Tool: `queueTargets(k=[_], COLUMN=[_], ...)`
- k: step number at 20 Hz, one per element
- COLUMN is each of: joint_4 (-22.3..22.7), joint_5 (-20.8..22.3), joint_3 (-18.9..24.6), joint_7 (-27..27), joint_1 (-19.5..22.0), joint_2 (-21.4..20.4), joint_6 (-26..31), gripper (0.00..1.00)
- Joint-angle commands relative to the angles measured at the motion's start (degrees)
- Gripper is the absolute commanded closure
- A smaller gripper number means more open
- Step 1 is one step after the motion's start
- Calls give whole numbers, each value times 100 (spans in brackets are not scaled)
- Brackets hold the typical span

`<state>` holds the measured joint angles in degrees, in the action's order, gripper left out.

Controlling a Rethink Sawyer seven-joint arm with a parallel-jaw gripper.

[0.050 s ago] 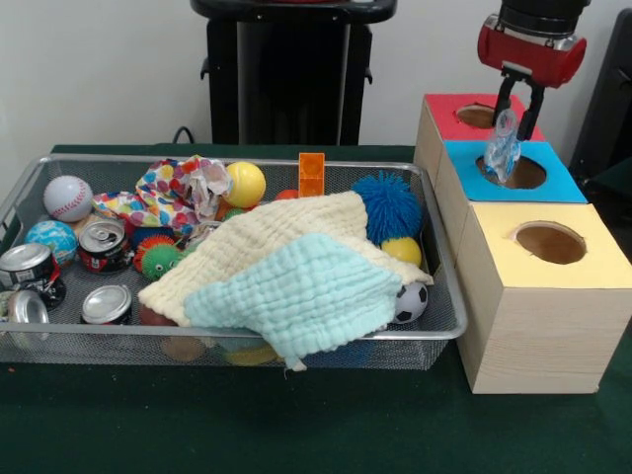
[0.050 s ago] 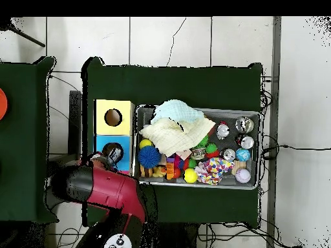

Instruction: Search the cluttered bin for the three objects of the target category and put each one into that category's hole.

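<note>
Gripper [image 1: 518, 111] fingers clamp a clear crumpled bottle [image 1: 502, 148] above our blue box's hole [image 1: 515, 173]. We see the wire bin [image 1: 446, 296] holding cloths, balls and 4 cans.

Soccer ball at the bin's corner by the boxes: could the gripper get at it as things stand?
Probably not yet. The gripper holds a crumpled clear plastic piece over the blue box's hole, and the pale blue cloth partly covers the small black-and-white soccer ball.

No lettering, brand or number can be read anywhere: the cans [image 1: 104, 247] at the left of the wire bin [image 1: 434, 341] carry printed labels, but their wording is too small to read.
</note>
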<state>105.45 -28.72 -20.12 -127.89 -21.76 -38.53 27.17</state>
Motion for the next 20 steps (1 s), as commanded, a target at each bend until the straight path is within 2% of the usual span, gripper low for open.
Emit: queueTargets(k=[1, 6, 8, 10, 14, 18, 20], joint_4=[390, 301, 66, 125, -67, -541, -669], joint_5=[-447, -436, -336, -535, -332, 162, 237], joint_3=[329, 181, -171, -7, -167, -697, -682], joint_7=[-1732, -1732, -1963, -2074, -1776, -1361, -1037], joint_1=[68, -23, -259, -239, -156, -37, 135], joint_2=[299, 348, 509, 443, 308, 153, 68], joint_6=[-117, -16, 244, 268, 719, 1442, 1391], gripper=[0, 0, 0, 0, 0, 0, 0])
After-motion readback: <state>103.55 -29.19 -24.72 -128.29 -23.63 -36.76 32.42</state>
